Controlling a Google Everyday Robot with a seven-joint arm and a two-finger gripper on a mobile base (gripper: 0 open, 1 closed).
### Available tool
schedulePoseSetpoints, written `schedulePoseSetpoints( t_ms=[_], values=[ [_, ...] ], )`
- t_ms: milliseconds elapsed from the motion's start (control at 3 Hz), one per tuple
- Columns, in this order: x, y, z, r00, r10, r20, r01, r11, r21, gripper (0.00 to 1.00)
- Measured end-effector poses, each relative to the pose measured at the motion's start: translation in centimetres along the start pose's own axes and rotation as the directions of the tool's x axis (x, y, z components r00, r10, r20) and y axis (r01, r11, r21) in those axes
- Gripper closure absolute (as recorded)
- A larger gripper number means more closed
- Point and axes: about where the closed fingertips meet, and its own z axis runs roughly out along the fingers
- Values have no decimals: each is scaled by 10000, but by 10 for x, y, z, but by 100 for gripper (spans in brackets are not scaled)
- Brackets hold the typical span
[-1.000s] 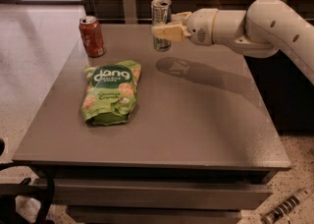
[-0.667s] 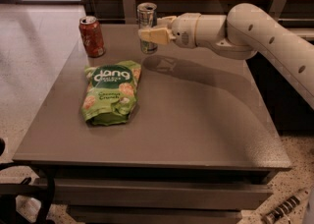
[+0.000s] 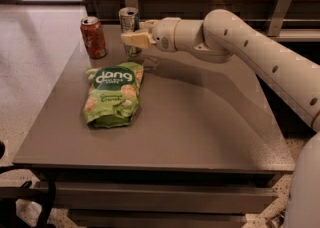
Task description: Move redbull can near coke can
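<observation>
The redbull can (image 3: 129,22) is a slim silver can with a shiny top, held upright at the back left of the grey table (image 3: 200,122). My gripper (image 3: 134,36) is shut on the redbull can around its middle, reaching in from the right. The can's base is at or just above the table top; I cannot tell which. The coke can (image 3: 93,37), red-orange with a silver top, stands upright at the table's back left corner, a short gap to the left of the redbull can.
A green snack bag (image 3: 112,94) lies flat on the left half of the table, just in front of both cans. My white arm (image 3: 240,42) stretches across the back right. A wooden wall with metal brackets (image 3: 280,2) runs behind the table.
My gripper has carried the redbull can to the left along the back of the table, closer to the coke can. The coke can and the bag have not moved.
</observation>
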Motion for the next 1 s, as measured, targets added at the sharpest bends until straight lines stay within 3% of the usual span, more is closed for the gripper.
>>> schedulePoseSetpoints(
  t_ms=[333,1000],
  values=[
    [5,1,19,9997,-172,-161,173,9998,67,100],
    [24,-3,47,9987,-462,226,460,9989,116,100]
  ],
)
